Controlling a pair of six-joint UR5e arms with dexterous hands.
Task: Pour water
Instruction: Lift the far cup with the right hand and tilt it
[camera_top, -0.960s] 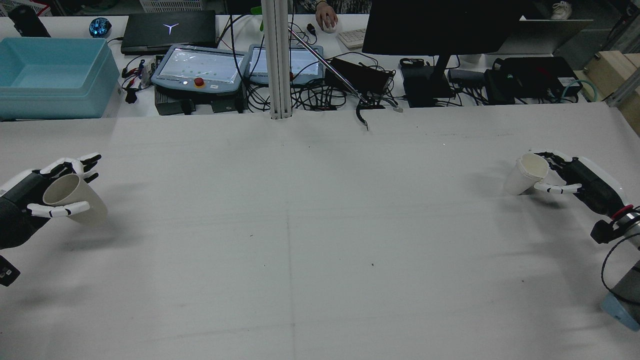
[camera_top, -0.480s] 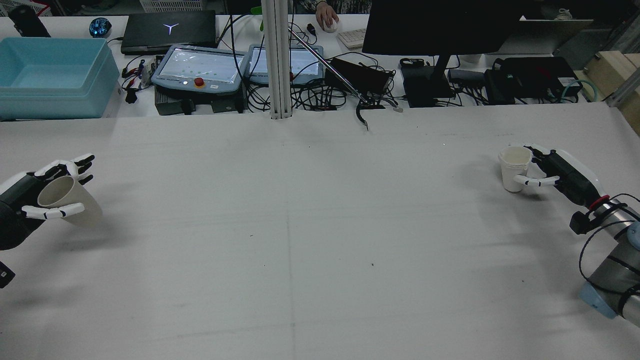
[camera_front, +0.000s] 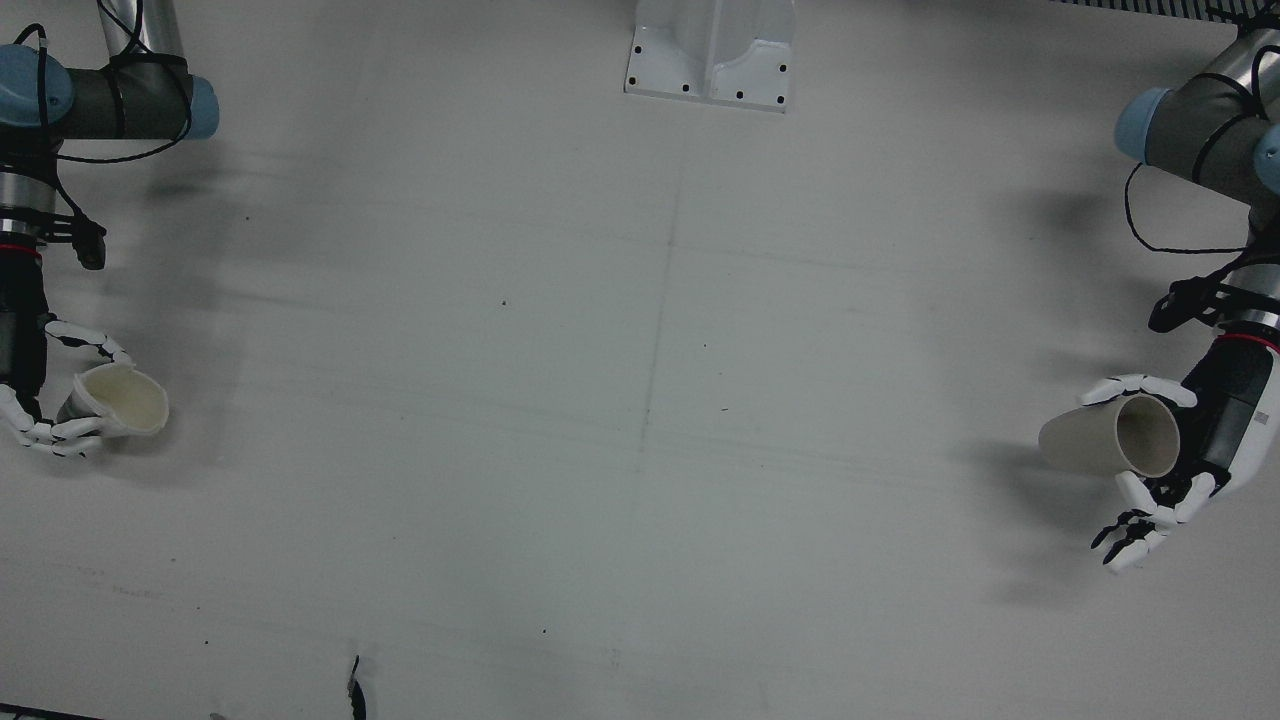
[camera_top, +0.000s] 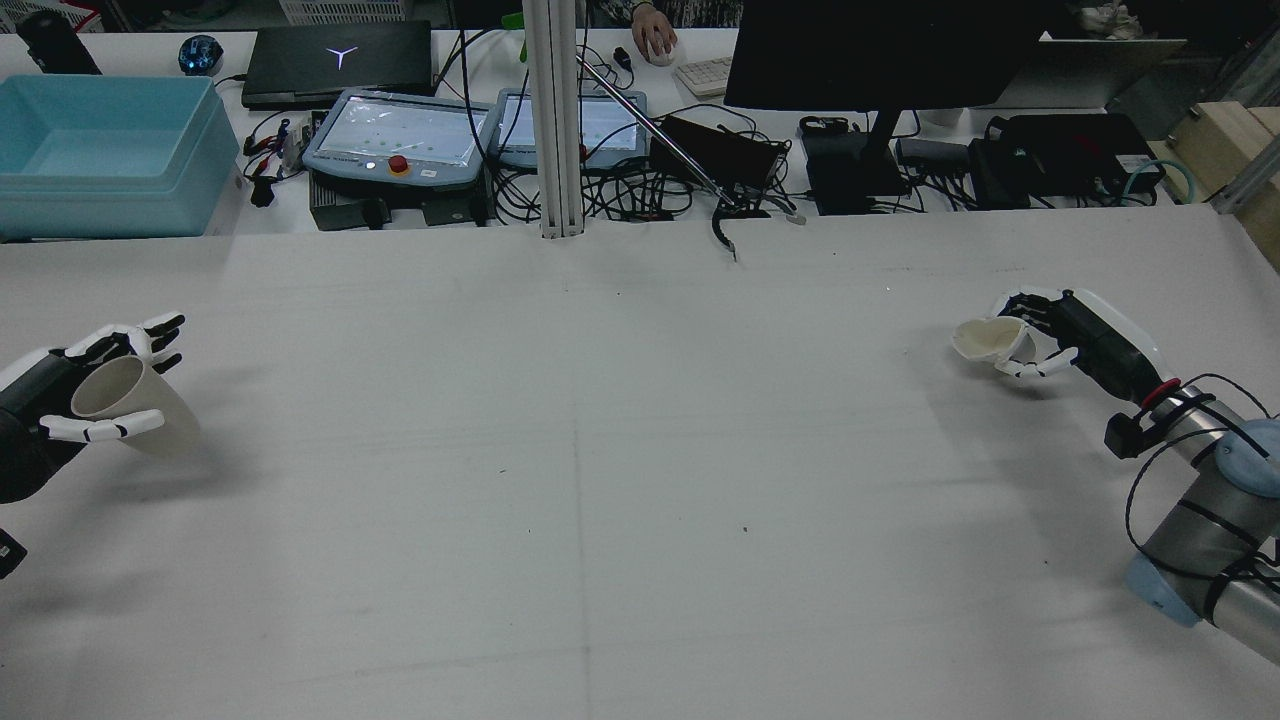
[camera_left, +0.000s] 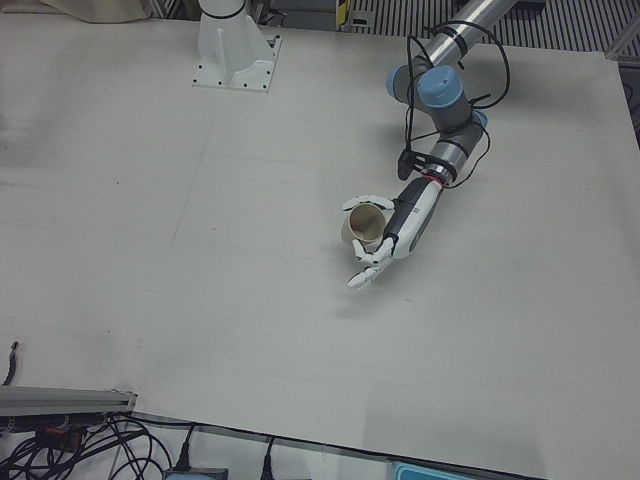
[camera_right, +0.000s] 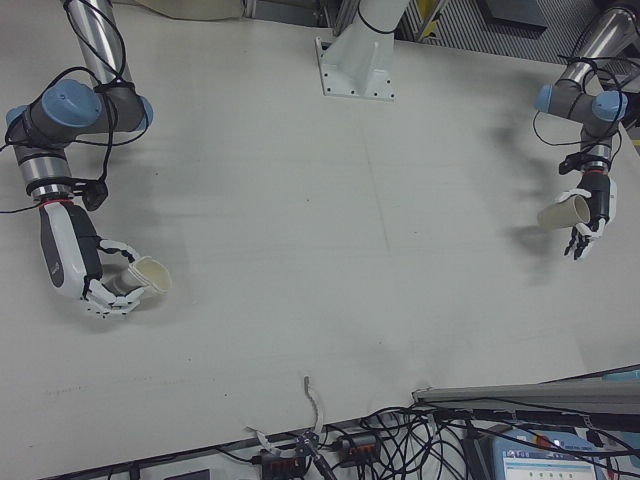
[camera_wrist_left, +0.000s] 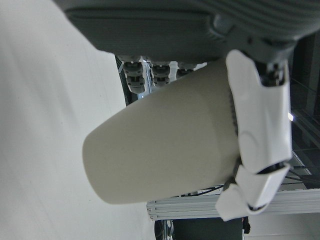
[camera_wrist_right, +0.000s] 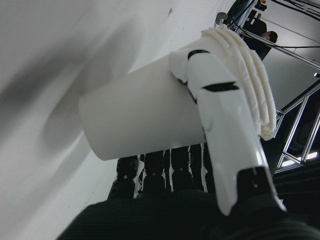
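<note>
Two plain paper cups, both held above the white bench, far apart at opposite sides. Left robot hand is clamped on a beige cup, smooth, tapered, mouth tilted toward its palm. Right robot hand is clamped on a white cup with ridged rim, tipped well over, mouth squashed.

Left cup far left; right cup far right.

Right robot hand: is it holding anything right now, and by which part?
Yes. The right robot hand holds a white paper cup, tilted, with fingers wrapped around its side wall near the rim.
</note>
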